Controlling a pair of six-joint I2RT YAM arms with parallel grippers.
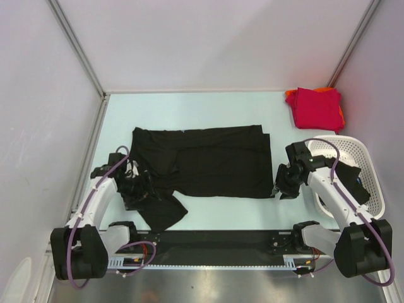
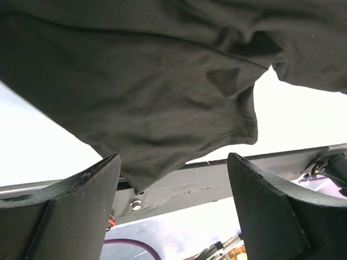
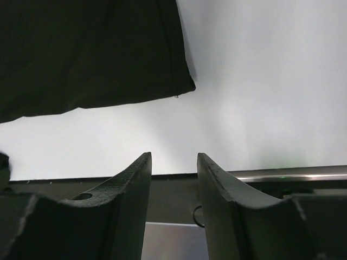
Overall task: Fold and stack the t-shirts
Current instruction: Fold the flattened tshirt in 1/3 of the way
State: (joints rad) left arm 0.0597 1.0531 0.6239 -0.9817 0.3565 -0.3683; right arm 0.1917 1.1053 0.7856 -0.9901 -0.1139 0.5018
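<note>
With the black t-shirt [image 1: 208, 164] on the bench [image 1: 189, 113], left fingers [image 2: 70, 206] spread wide at its rumpled sleeve, right fingers [image 3: 127, 200] half-open and empty off its corner, I should pinch both edges low and together.

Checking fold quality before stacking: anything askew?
Yes. The black shirt lies mostly flat, but its near-left corner is bunched up and juts out diagonally from the otherwise rectangular shape.
</note>
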